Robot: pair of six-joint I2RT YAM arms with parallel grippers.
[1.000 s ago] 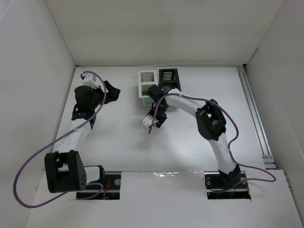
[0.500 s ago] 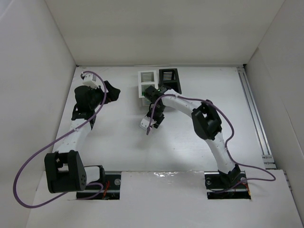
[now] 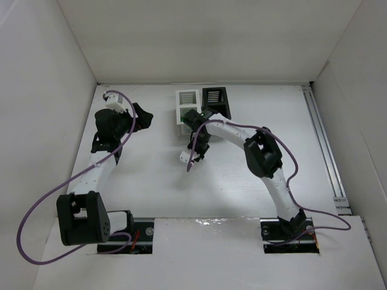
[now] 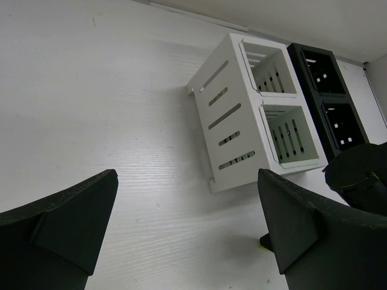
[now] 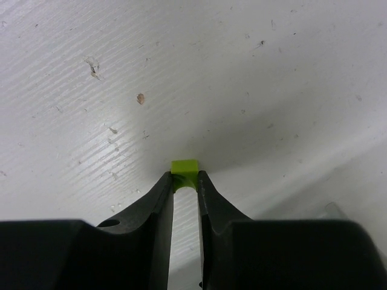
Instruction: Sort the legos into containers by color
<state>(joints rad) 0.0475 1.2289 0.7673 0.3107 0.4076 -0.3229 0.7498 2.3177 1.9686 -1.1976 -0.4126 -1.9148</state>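
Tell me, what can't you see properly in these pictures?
1. Top view: the green lego in the right gripper is hidden beneath the right arm.
2. Other legos: only bits of green and yellow show through the white container's slots.
3. Left wrist view: the right arm covers part of the black containers.

Bright diffuse white light, soft grey shadows on the table [image 5: 284, 175], wrist views sharp

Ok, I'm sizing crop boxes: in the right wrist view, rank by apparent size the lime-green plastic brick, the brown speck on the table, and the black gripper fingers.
1. Black fingers of the right gripper, inflated by nearness to the camera.
2. Lime-green plastic brick pinched between them.
3. Brown speck on the table.
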